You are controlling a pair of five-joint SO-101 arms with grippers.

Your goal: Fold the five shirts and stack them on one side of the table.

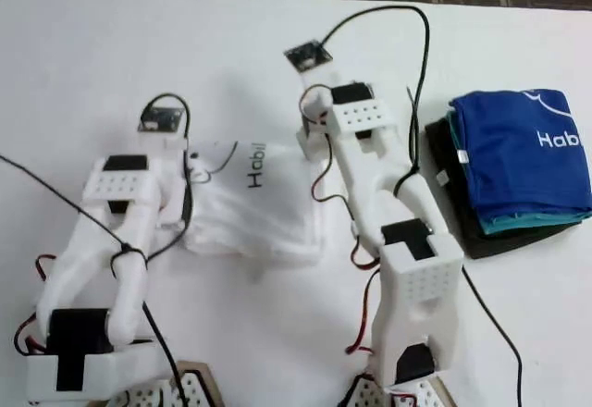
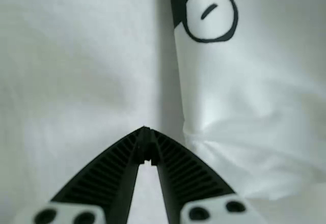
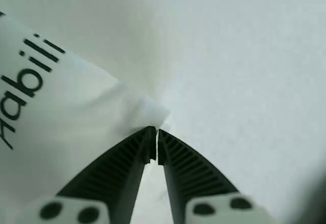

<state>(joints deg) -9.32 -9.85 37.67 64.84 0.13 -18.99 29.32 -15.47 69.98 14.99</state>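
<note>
While right gripper point(image 3: 154, 132) pinches white shirt point(image 1: 264, 208) corner, left gripper point(image 2: 146, 135) closed beside edge: uneven lift could skew fold.

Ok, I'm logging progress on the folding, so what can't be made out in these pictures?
Stack count, high view: the blue shirt on top covers the rest; just a teal edge and a black edge show.
Grip, wrist views: left gripper and right gripper are shut by the white shirt; their tips hide whether cloth is pinched.

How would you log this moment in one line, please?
white shirt: mid-table, partly folded | left gripper: shut at its edge | right gripper: shut at its corner | stack: blue on top, off to one side
</note>
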